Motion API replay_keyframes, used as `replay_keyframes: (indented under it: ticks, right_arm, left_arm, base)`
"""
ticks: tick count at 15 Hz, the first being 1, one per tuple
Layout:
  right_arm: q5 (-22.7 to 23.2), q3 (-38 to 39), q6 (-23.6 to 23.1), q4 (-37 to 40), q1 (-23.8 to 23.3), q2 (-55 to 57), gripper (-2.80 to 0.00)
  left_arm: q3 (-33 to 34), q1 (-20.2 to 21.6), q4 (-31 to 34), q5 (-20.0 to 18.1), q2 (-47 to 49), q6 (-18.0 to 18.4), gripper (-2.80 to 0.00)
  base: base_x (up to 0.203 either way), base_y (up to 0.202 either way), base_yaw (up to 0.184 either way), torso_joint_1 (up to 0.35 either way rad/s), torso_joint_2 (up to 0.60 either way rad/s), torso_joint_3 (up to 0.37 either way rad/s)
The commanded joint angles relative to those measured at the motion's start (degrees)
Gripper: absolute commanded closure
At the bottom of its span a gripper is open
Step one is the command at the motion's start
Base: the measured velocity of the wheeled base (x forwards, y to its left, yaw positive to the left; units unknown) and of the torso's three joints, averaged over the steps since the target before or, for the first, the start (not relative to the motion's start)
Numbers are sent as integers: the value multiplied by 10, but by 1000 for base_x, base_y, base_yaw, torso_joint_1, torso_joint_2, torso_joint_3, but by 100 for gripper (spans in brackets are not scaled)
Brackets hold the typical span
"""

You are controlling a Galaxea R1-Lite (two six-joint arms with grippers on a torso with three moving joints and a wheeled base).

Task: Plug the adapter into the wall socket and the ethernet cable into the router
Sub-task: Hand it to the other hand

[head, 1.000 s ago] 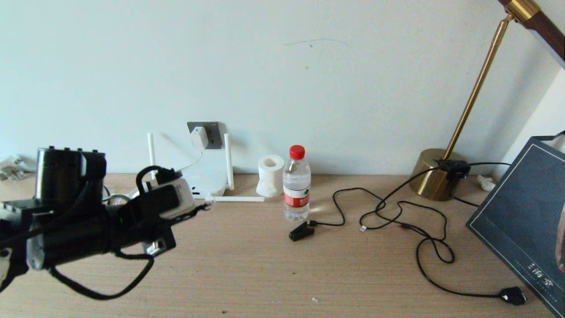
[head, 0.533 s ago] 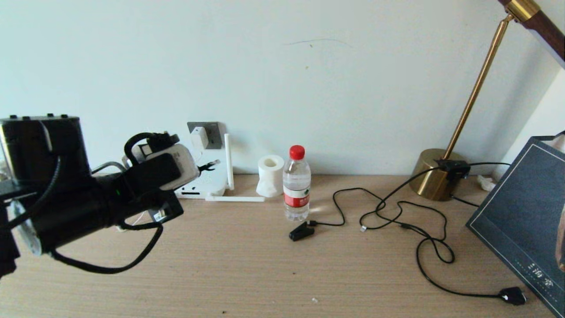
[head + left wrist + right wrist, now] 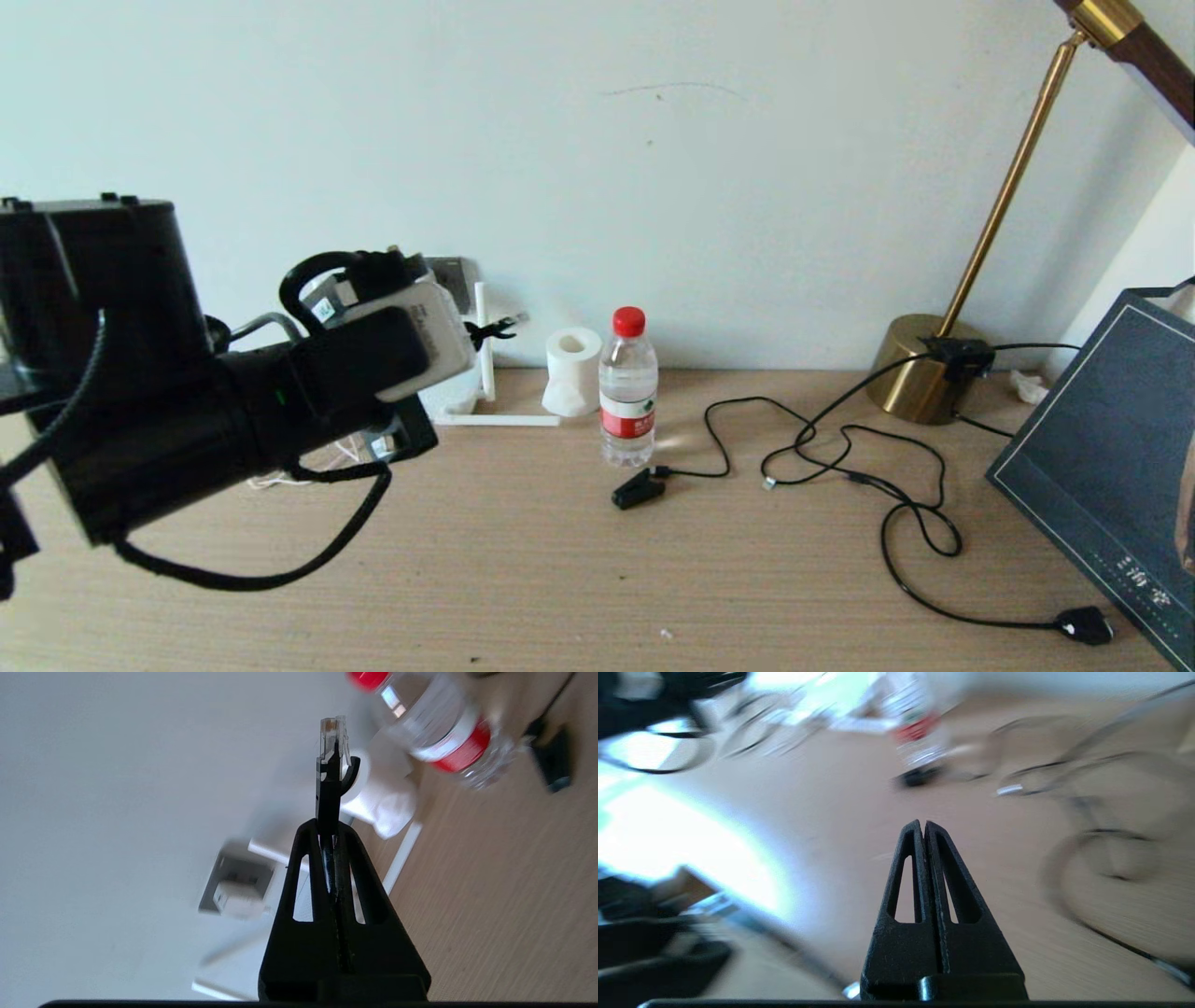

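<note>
Left gripper point(image 3: 331, 826): jaws pinched flat on the ethernet cable point(image 3: 328, 793), held just behind its clear-tipped connector point(image 3: 332, 730), which projects past the fingertips. In the head view the gripper is seen at centre left of the frame, raised off the tabletop point(image 3: 579, 560), with the connector pointing toward the wall.

Right gripper point(image 3: 923, 828): jaws pressed together on nothing, above bare tabletop; absent from the head view.

The adapter point(image 3: 236, 900) is seen seated in the wall socket point(image 3: 233, 877) in the left wrist view, lower left of the frame; that half of the task is judged done. The router point(image 3: 448, 399) is largely hidden behind the left arm in the head view; only a patch of its white body and two antennas are seen just right of the arm. Its slot cannot be seen.

Handling, as judged: the cable is light and limp along its length, so it is best gripped where it is now, on the stiff boot close to the connector. The clear plastic tip and latch tab are considered fragile; side loading should be avoided and the connector squared to the port before pushing.

Also noted: a water bottle point(image 3: 627, 387) and a paper roll point(image 3: 571, 370) to the right of the router.
</note>
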Motion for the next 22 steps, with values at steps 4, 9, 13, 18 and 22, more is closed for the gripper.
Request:
replay_keyframes:
  ticks: [4,9,13,18,22]
  right_arm:
    - [62,-120,18,-21,115,299,0]
    - [-13,-200,41,-65,228,394,-280]
    - [-12,-206,63,-138,257,428,-280]
    - [21,-217,63,-239,265,461,-280]
    - [23,-235,62,-242,272,472,-280]
  left_arm:
    - [-17,-36,-5,2,32,11,0]
    - [-17,-70,-28,-1,46,7,0]
    - [-27,-91,-28,-31,62,7,0]
    - [-82,-95,-27,-48,89,12,0]
    - [-103,-94,-22,-69,103,29,0]
  base:
    - [0,0,0,0,0,0]
    - [0,0,0,0,0,0]
    - [0,0,0,0,0,0]
    - [0,0,0,0,0,0]
    - [0,0,0,0,0,0]
